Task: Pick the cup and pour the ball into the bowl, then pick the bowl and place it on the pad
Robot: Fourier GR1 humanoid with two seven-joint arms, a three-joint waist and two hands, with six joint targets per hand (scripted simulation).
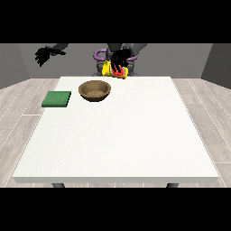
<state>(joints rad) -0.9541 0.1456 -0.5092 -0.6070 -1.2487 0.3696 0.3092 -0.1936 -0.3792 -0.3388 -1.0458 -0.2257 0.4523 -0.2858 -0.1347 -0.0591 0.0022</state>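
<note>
A cup [113, 71], yellow with red markings, hangs tipped on its side above the far edge of the white counter [117, 135], grasped by the black hand at the view's right [120, 59], whose fingers [116, 66] wrap down over it. The cup's long axis lies close to level, tilted well off upright, though which end is the mouth cannot be told from here, and no ball can be made out in it or elsewhere. The brown bowl [94, 90] sits on the counter nearer the camera and toward the view's left of the cup, close by but apart from it; what lies inside the bowl is not clear. That offset is the relation the pour depends on: judged from this view, the cup is behind the bowl and to its side rather than over it, so the holding hand would need to carry it forward and leftward in the view before anything tipped out could land inside. The green pad [57, 99] lies flat at the counter's left edge, just beyond the bowl, the two near each other but not touching. The hand at the view's left [43, 55] hovers off the counter, up and out past the pad, holding nothing; its fingers look loosely spread. It is the nearer hand to the pad, but not to the bowl.
</note>
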